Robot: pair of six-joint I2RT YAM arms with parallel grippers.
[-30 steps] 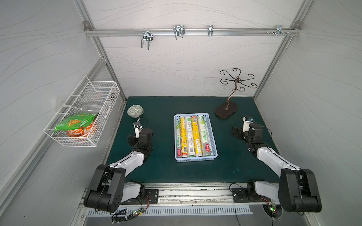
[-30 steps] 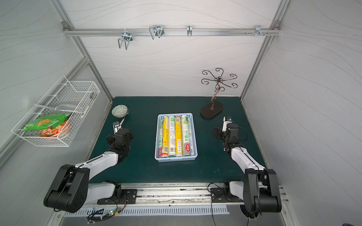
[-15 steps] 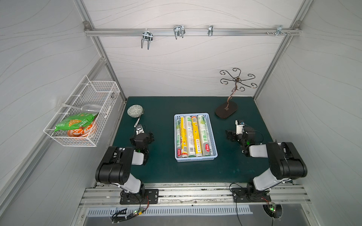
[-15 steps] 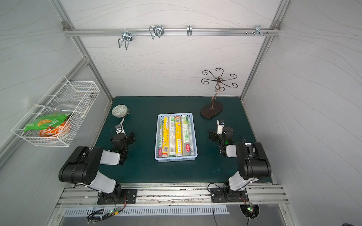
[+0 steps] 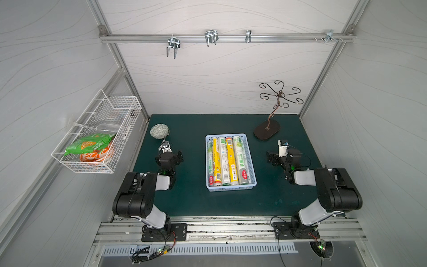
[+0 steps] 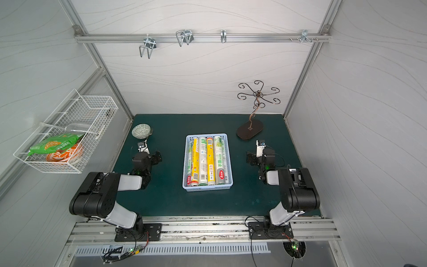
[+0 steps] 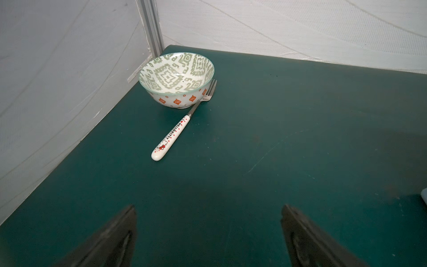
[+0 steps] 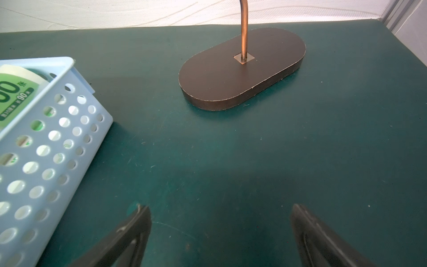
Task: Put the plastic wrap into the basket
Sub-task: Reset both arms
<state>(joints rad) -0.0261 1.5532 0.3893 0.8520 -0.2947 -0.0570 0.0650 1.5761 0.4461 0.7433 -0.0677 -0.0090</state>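
Plastic wrap rolls [image 5: 227, 161] filled the blue basket [image 5: 231, 188]; left hand [image 7: 208, 208] and right hand [image 8: 219, 208], wide and empty, had withdrawn, suggesting completion.

In both top views only the upper rolls of plastic wrap [image 5: 231, 161] show; any beneath are hidden, and their print is too small to read. In the wire basket [image 5: 120, 108] on the left wall, a green bag [image 5: 90, 145] covers most of an orange-patterned dish [image 5: 101, 153]. The right wrist view crops the basket [image 8: 39, 62] and the stem of the stand [image 8: 231, 76]; both wrist views crop the blurred jaws.
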